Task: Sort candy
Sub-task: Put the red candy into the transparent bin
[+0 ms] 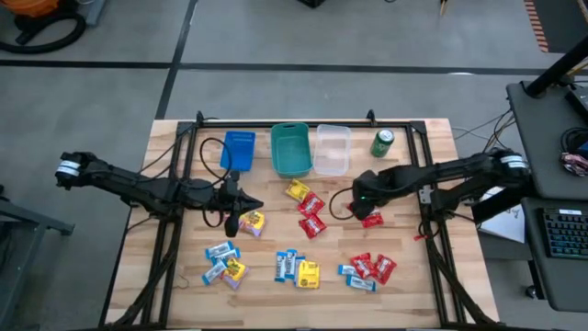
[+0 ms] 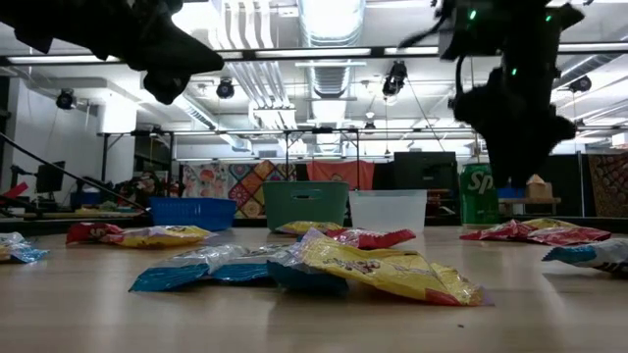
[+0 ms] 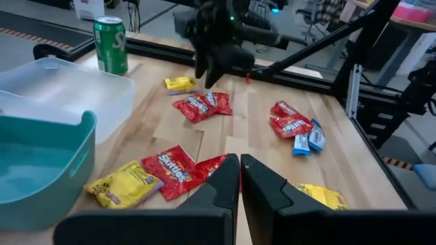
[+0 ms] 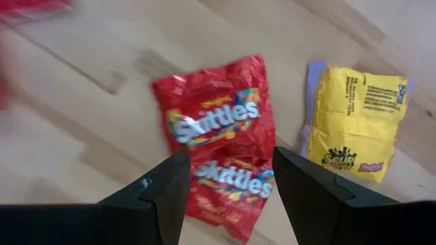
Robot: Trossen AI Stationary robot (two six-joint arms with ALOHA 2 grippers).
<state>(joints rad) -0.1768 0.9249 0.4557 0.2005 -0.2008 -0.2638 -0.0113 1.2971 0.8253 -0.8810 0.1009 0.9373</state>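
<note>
Small wrapped candy packets in red, yellow and blue-white lie flat in loose groups on the wooden table (image 1: 175, 276). My right gripper (image 4: 230, 162) is open and hovers above two red packets (image 4: 218, 129) next to a yellow packet (image 4: 354, 119); in the high view this gripper (image 1: 356, 198) is right of the centre group (image 1: 308, 207). My left gripper (image 3: 240, 167) is shut with nothing between its fingers. It hangs (image 1: 231, 223) beside a yellow packet (image 1: 252, 221). In the low view both arms hang well above the tabletop.
Along the far edge stand a blue bin (image 1: 238, 151), a teal bin (image 1: 290, 149), a clear bin (image 1: 332, 149) and a green soda can (image 1: 382, 142). More candy lies near the front: left (image 1: 223, 262), middle (image 1: 296, 268), right (image 1: 367, 269). Two red packets and a yellow one lie under the right arm.
</note>
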